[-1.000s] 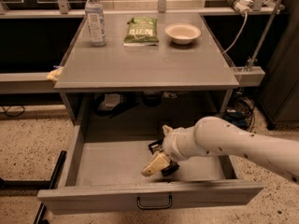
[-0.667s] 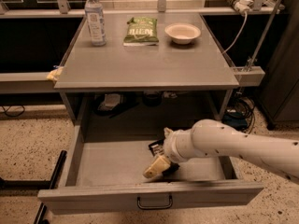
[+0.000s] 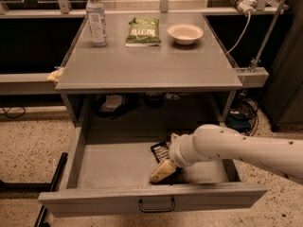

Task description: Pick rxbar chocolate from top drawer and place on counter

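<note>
The top drawer [image 3: 113, 167] stands pulled open below the counter [image 3: 151, 63], its dark handle at the front. The rxbar chocolate [image 3: 161, 150], a dark wrapper with pale lettering, lies on the drawer bottom right of the middle, partly hidden behind my arm. My gripper [image 3: 162, 171] reaches into the drawer from the right, its pale tip low over the drawer bottom, just in front of the bar and near the drawer's front wall.
On the counter stand a water bottle [image 3: 97, 18] at the back left, a green snack bag [image 3: 143, 31] in the middle back and a white bowl [image 3: 185, 33] at the back right. Cables and clutter sit under the counter behind the drawer.
The gripper has shifted slightly lower and toward the drawer's front. The bar has not visibly moved.
</note>
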Motion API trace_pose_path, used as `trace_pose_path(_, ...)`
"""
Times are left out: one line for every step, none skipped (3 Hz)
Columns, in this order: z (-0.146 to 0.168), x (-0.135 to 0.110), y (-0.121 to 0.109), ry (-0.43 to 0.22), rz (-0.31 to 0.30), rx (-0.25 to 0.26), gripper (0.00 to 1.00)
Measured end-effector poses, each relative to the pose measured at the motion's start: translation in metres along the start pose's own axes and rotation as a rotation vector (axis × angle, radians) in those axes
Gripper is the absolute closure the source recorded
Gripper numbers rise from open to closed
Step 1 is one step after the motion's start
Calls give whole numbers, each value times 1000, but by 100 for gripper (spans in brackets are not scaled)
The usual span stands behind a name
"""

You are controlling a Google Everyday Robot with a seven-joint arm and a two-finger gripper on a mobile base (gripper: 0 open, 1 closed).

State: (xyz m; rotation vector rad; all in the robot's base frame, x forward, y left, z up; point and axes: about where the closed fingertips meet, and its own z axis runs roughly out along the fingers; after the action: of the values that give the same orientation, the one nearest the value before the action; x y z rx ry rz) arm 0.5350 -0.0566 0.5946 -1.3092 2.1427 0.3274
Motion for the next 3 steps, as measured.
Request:
trace_pose_path(3,14,-5,59,42,1,23)
trace_pose_path(0,16,-9,91,72,-3,46)
trace_pose_path(-8,10,-10,91,72,-3,71)
